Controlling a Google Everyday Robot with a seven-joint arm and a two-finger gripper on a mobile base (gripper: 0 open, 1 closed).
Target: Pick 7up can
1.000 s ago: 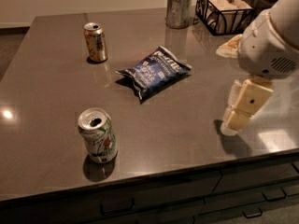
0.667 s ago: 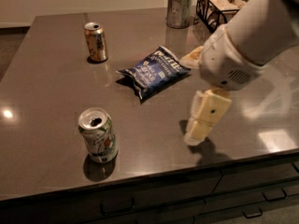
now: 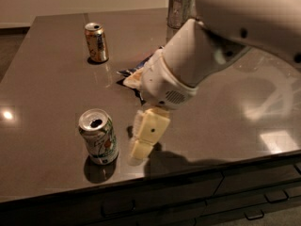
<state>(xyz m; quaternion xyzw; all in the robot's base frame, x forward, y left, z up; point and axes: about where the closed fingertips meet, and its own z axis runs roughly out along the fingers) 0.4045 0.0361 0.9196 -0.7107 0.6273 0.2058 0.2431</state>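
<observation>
White can (image 3: 99, 136) upright near the front edge of the desk (image 3: 47, 79), long axis vertical, silver top and open mouth facing up. Green markings on the body, a red spot low on the side. The tool (image 3: 145, 140) hangs just beside it on the right, tip down near the desk (spread or pressed together, I cannot tell). The arm (image 3: 197, 55) hides most of a dark snack bag (image 3: 128, 74); a gold can (image 3: 96, 42) stands well behind, a metal cup (image 3: 178, 8) farther back.
</observation>
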